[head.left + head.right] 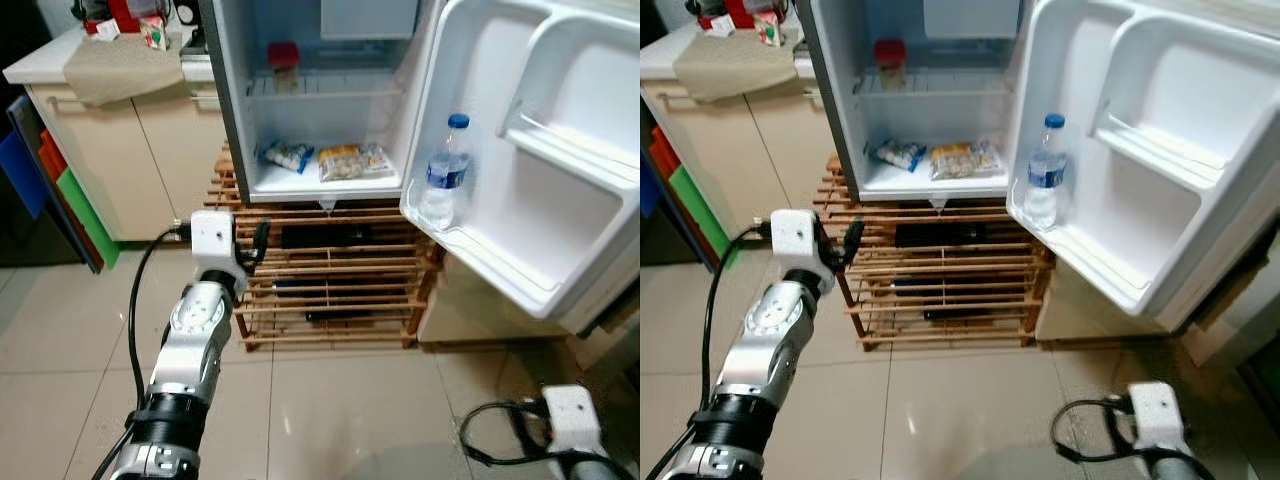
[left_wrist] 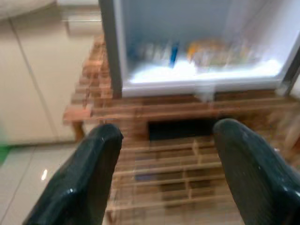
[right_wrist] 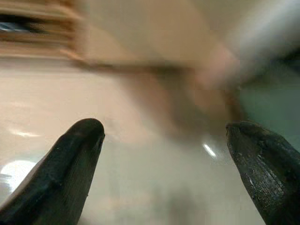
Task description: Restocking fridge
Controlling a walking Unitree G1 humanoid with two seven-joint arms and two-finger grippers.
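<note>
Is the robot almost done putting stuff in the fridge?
Partly, it seems. The fridge door is open, a water bottle stands in the door shelf, two snack packets lie on the bottom shelf and a red-lidded jar sits above. Right now both grippers are open and carry nothing: the left gripper is raised toward the wooden rack under the fridge, the right gripper hangs low over the floor. Shelf space remains.

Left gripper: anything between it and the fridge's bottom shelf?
Nothing visible blocks it. The left gripper, fingers open and empty, is raised in front of the wooden rack, below the open fridge. The door is swung wide. Snack packets already lie on the bottom shelf.
</note>
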